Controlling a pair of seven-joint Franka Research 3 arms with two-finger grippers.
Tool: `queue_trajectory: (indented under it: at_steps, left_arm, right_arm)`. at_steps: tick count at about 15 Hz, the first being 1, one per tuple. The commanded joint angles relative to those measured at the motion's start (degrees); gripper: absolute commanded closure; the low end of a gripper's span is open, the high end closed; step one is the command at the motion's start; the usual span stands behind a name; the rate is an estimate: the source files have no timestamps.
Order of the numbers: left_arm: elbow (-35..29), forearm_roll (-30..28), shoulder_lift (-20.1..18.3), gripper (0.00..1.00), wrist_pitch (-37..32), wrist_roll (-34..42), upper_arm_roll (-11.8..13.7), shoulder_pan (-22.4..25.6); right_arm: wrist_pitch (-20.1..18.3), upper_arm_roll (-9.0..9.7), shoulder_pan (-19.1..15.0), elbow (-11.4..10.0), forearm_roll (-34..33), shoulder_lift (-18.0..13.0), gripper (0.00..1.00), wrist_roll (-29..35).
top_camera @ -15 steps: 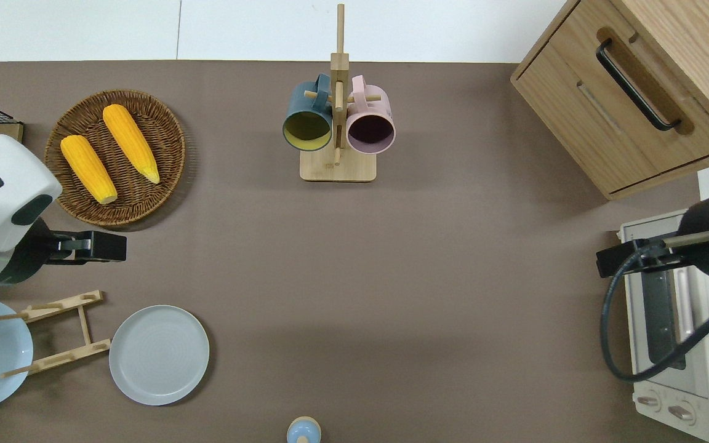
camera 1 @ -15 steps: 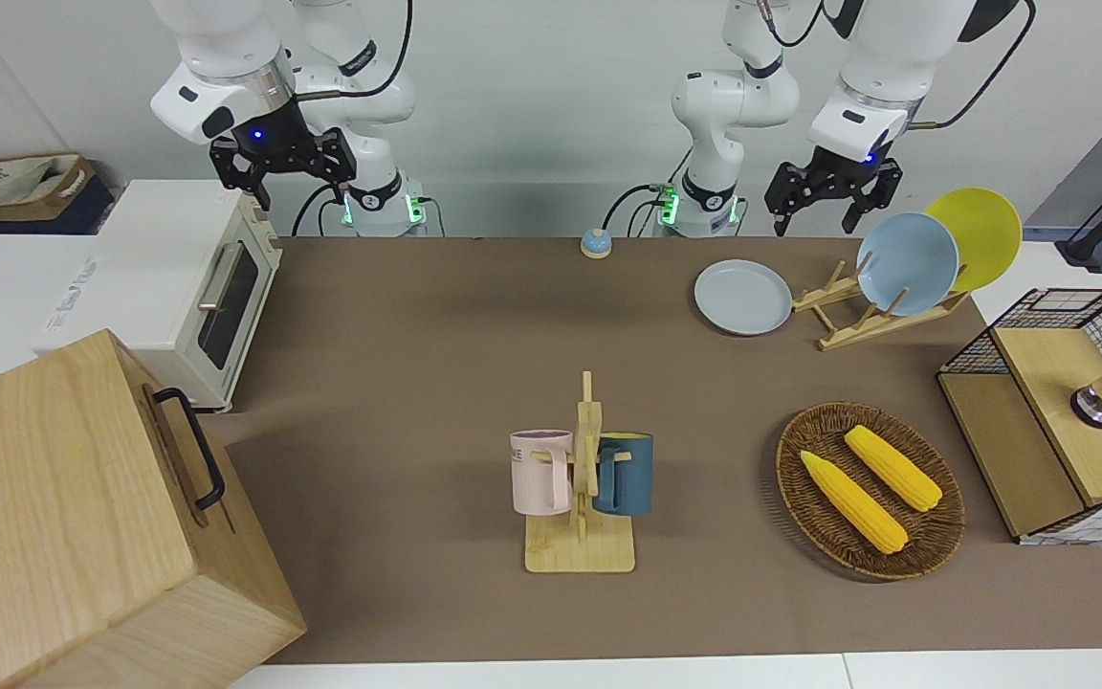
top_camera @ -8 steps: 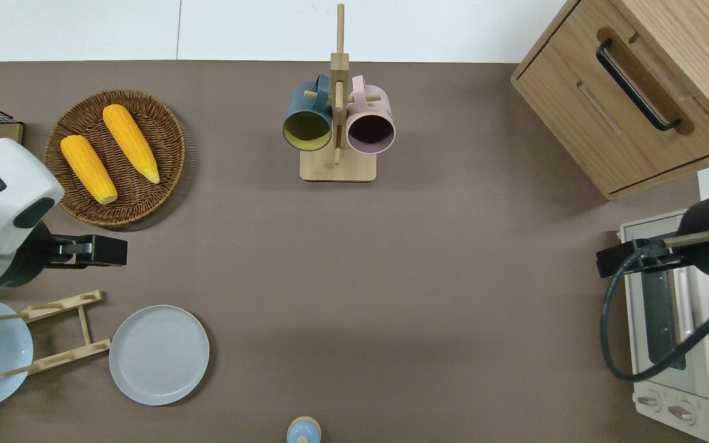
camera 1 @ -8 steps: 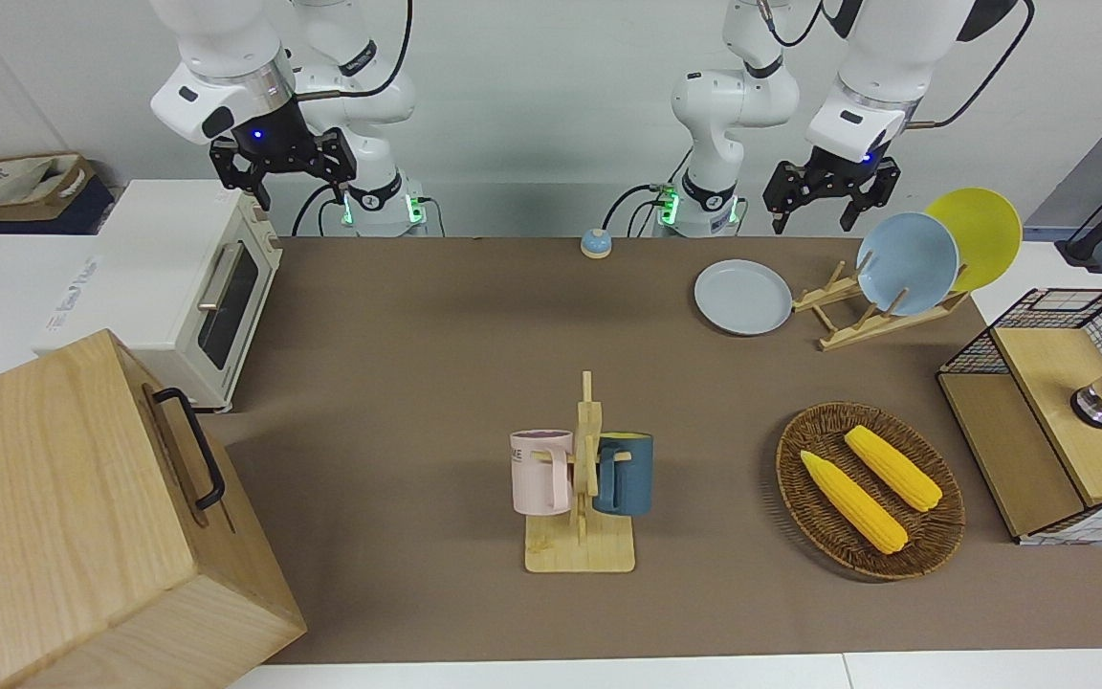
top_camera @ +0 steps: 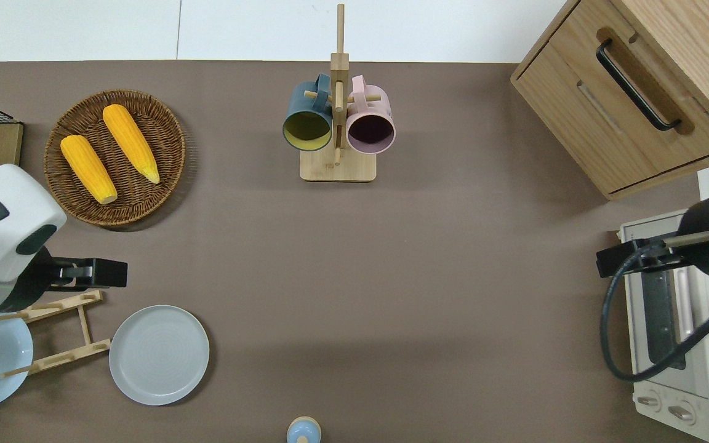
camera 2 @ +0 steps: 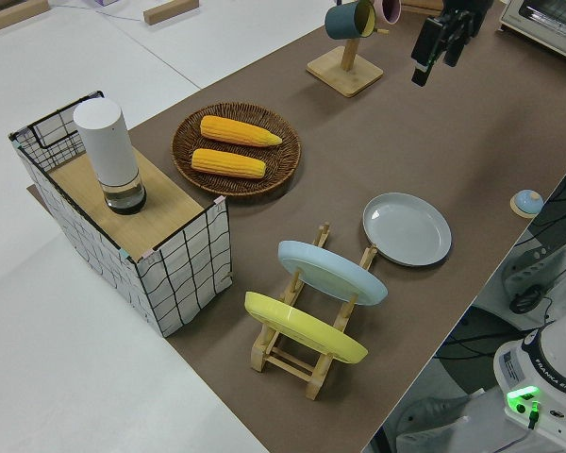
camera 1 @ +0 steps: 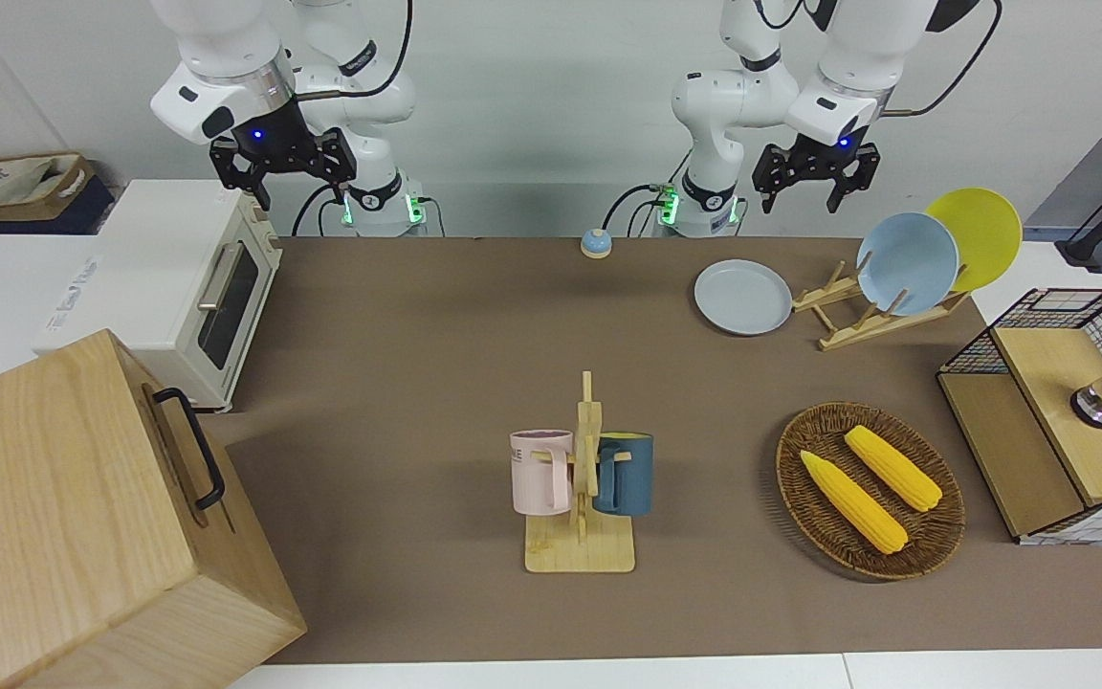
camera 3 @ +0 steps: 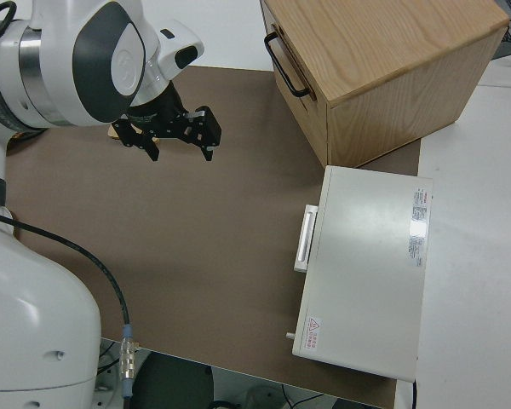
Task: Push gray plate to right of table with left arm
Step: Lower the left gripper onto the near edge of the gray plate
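The gray plate (camera 1: 742, 297) lies flat on the brown table (camera 1: 417, 364), near the robots' edge toward the left arm's end; it also shows in the overhead view (top_camera: 159, 355) and the left side view (camera 2: 407, 229). My left gripper (camera 1: 804, 196) is open and empty, up in the air. In the overhead view the left gripper (top_camera: 93, 274) is over the end of the wooden plate rack (top_camera: 59, 335) that is farther from the robots, apart from the plate. It also shows in the left side view (camera 2: 439, 42). My right gripper (camera 1: 283, 167) is open, and that arm is parked.
The rack holds a sky-blue plate (camera 1: 907, 263) and a yellow plate (camera 1: 977, 234). A wicker basket (top_camera: 164, 178) holds two corn cobs. A mug rack (top_camera: 337, 123) stands mid-table. A small bell (top_camera: 303, 431), a toaster oven (camera 1: 197, 287), a wooden drawer cabinet (camera 1: 82, 517) and a wire crate (camera 1: 1068, 411) line the edges.
My left gripper has moved toward the robots a little, closer to the plate rack's end. The gray plate and the right arm have not moved.
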Motion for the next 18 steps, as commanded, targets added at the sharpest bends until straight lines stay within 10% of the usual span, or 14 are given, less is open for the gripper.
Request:
queue_trajectory:
  at_steps: [1,18]
  left_arm:
    - [-11.3,0.2,-5.9,0.00,6.3,7.6,1.6,0.5]
    - [-37.9,2.4,-3.1,0.01,40.8,18.8,3.0,4.6]
  right_arm:
    - [-0.9,0.92,-1.1,0.5,0.2,-0.1,0.017,0.7]
    - [-0.9,0.92,-1.1,0.5,0.2,-0.1,0.017,0.7]
